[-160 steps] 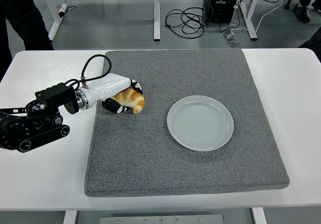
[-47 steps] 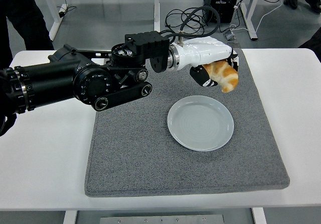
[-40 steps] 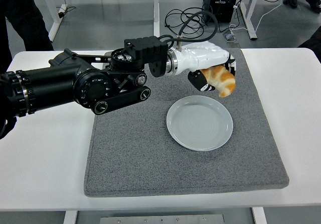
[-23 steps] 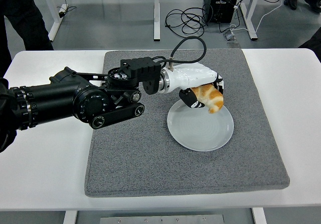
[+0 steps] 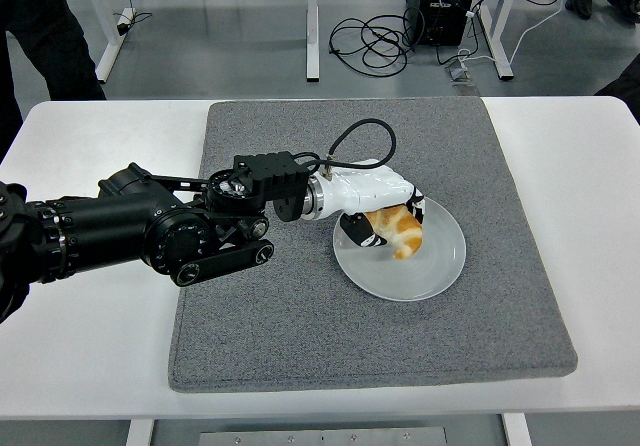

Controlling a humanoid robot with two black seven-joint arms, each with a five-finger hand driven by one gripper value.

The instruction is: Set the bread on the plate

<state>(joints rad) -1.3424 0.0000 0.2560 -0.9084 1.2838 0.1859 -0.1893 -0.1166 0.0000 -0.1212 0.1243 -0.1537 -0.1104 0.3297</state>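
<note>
Nearest, ahead of my fingers toward the table's near edge: the front strip of the white table point(image 5: 90, 366), then the front edge of the grey mat point(image 5: 300, 336) that lies on it.

My left arm point(image 5: 150, 236) comes in from the left edge, black, low over table and mat. It ends in my left hand point(image 5: 375, 211), white-shelled, black at the fingers.

My fingers point(image 5: 357, 234) are curled around the bread point(image 5: 400, 231), clamped on it. The bread is orange-brown with pale patches. It sticks out beyond my fingertips, its free end pointing down and to the right.

Under my fingers: the plate point(image 5: 435, 266), pale grey, round, on the mat's right half. Hand and bread are over the plate's left-centre part. The bread's lower end is at the plate's surface or just above; I cannot tell if it touches.

A black cable point(image 5: 355, 136) loops up from the back of my hand.

Beyond my fingers: the far part of the mat, then the far edge of the table.

Farther still, on the floor: white table legs point(image 5: 312, 16), a tangle of cables point(image 5: 375, 41), a dark box point(image 5: 440, 1).

Far left, top corner: a person in dark clothing point(image 5: 35, 26), only partly in view.
</note>
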